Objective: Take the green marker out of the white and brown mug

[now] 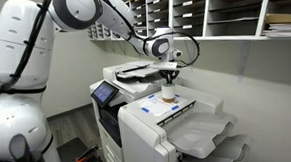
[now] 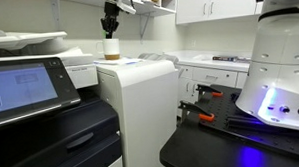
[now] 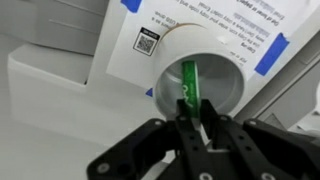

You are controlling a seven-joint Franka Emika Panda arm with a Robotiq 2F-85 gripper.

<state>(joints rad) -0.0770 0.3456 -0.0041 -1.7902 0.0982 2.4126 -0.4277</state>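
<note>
The white and brown mug (image 1: 168, 93) stands on top of the printer, and it also shows in an exterior view (image 2: 111, 52). In the wrist view I look down into the mug (image 3: 225, 62). The green marker (image 3: 189, 80) leans inside it with its top end up. My gripper (image 3: 197, 118) is straight above the mug, and its two fingers are shut on the marker's upper end. In both exterior views the gripper (image 1: 168, 80) (image 2: 111, 33) hangs just over the mug's mouth.
The mug sits on a paper sheet with blue tape corners (image 3: 275, 50) on the white printer top (image 1: 147, 116). The scanner lid (image 1: 135, 72) lies beside it. Wall shelves with paper (image 1: 232, 11) are behind. A counter and cabinets (image 2: 214, 61) stand across the room.
</note>
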